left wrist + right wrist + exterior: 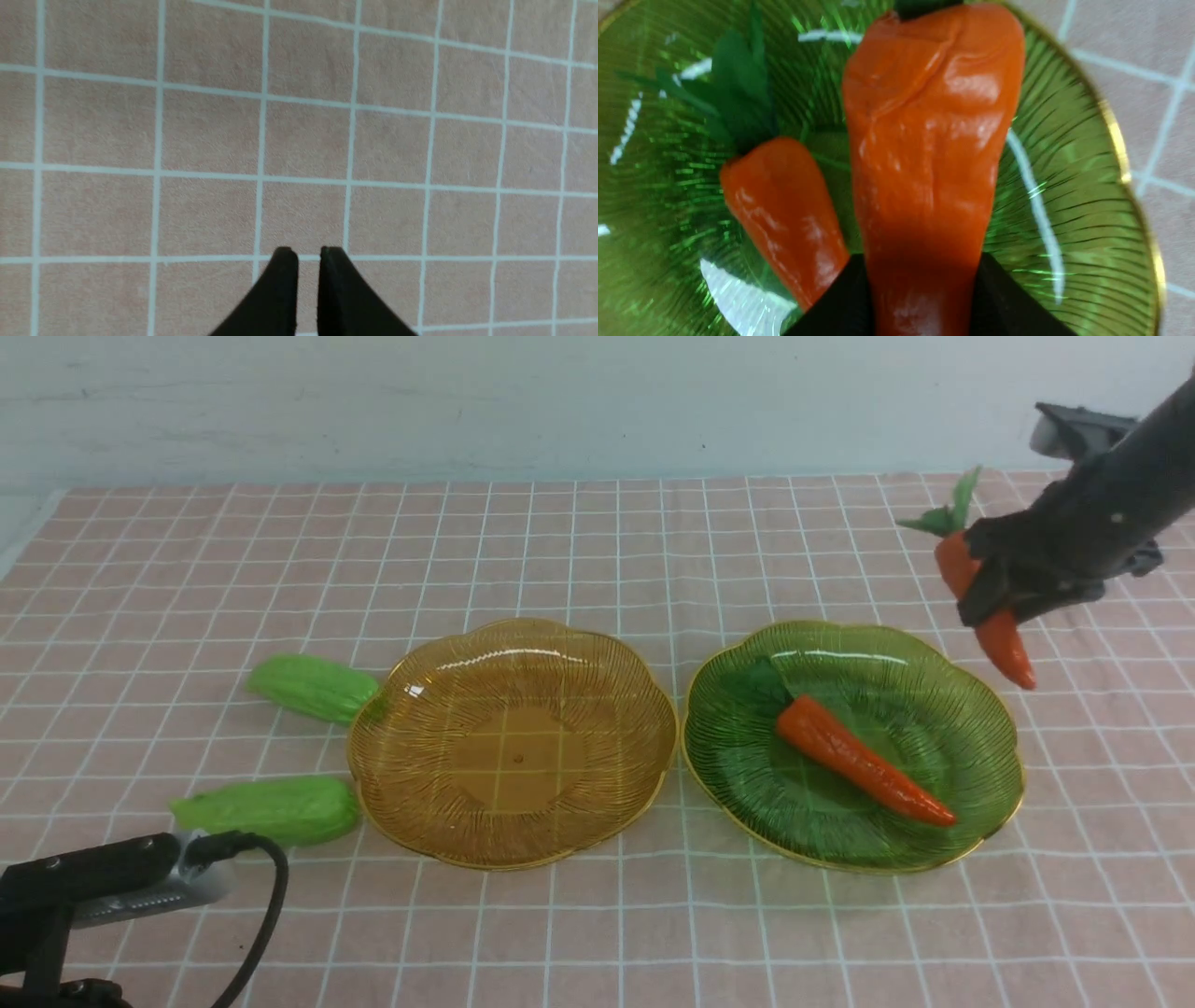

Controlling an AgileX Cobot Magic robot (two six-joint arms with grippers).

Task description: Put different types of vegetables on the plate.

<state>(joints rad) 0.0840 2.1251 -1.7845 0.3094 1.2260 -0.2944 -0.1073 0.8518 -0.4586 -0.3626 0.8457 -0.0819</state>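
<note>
Front camera: on robot's side, between arms, faces forward and down across cloth (pixel 597 915) to wall (pixel 560 401); wide, stands well back, whole spread in frame. Left wrist camera: close, looks down past left gripper (pixel 309 254) onto cloth squares. Right wrist camera: very close, looks along held carrot (pixel 929 140) into green plate (pixel 1073 196). Front and right wrist share green plate, held carrot, second carrot (pixel 784 210). Left wrist shares only cloth.

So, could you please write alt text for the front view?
The right tool grips a carrot in the air near a green plate holding a second carrot. An amber plate sits left of it, with two green gourds at its left.
</note>
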